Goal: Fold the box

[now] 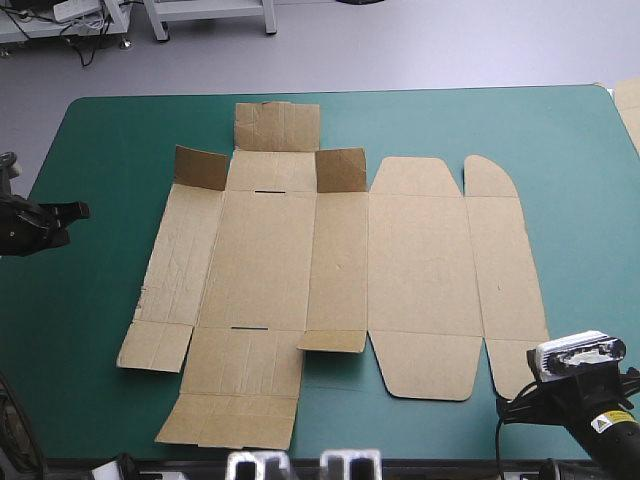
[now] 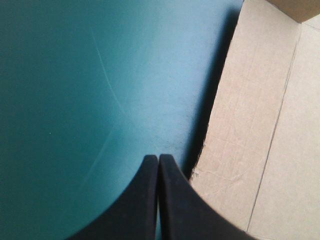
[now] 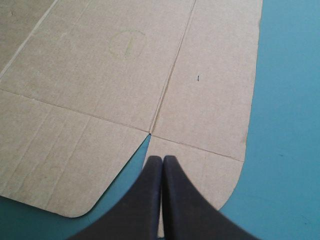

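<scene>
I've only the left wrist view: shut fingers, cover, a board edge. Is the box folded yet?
Observer: No. The box lies flat; only a few flaps at its ends stand up.
Operator: And the right gripper?
Observer: The right gripper is shut, tips over the box's near right corner.
Operator: Anything else around?
Observer: Yes, more board shows at the table's right edge.
</scene>
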{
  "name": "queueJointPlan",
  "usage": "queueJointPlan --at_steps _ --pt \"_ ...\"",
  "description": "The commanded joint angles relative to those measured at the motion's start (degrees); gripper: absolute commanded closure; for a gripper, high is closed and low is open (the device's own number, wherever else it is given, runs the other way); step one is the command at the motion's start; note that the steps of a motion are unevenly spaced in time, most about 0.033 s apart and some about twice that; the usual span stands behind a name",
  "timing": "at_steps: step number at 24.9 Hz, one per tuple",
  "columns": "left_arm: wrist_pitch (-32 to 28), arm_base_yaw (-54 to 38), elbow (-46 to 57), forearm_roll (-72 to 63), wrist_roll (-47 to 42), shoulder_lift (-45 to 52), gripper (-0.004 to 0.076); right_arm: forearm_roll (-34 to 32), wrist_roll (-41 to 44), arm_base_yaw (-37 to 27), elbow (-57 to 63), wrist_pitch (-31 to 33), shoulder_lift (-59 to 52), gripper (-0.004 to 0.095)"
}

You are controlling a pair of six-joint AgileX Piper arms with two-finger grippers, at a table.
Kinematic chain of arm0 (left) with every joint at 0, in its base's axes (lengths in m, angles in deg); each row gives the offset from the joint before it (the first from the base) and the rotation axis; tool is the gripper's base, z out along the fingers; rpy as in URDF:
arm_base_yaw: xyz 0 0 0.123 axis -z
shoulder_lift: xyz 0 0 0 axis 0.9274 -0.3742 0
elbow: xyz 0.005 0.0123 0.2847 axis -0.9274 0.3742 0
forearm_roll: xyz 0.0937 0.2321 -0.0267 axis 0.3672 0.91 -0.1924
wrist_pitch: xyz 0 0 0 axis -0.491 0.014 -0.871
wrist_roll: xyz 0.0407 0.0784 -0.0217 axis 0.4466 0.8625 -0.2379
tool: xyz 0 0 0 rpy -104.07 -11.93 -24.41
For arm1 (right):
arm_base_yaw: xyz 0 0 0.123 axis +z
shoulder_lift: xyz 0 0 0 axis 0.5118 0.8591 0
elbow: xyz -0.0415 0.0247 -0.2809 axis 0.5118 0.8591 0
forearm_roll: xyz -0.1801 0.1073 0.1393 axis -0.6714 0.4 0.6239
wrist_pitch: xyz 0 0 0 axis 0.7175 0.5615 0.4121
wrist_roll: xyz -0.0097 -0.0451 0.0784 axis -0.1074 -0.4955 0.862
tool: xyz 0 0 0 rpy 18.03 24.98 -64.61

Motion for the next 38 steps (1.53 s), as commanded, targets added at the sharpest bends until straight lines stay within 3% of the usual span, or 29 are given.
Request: queueJointPlan --at_steps 1,6,12,14,17,22,28,38 --pt "0.53 -0.06 -1.86 -1.81 -0.27 0.34 0.0719 1.19 -0.49 -0.08 -1.52 -3.17 0.68 0.0921" --pt "2.9 -0.06 -1.86 -2.58 -0.27 -2.37 0.061 1.19 -0.49 -0.08 -1.52 -3.17 0.68 0.0921" --pt "5.72 0.94 -1.51 -2.31 -0.27 -5.75 0.0271 1.19 -0.49 -0.08 -1.52 -3.17 0.68 0.0921" --pt "6.42 1.05 -1.38 -2.31 -0.27 -7.09 0.021 1.19 -0.49 -0.08 -1.52 -3.29 0.68 0.0921" --pt "6.3 1.05 -0.1 -3.98 1.61 -7.95 0.021 1.19 -0.49 -0.08 -1.52 -3.48 0.68 0.0921" --pt "4.07 1.05 7.31 -11.91 14.78 -9.55 0.0213 1.19 -0.49 -0.08 -1.52 -3.63 0.68 0.0921" --pt "1.18 1.05 16.33 -18.35 24.63 -11.63 0.0213 1.29 -0.38 -0.08 -1.52 -3.53 0.68 0.0921" --pt "-0.71 1.05 22.38 -25.37 28.68 -12.65 0.0213 1.44 -0.09 -0.08 -1.52 -3.41 0.68 0.0921"
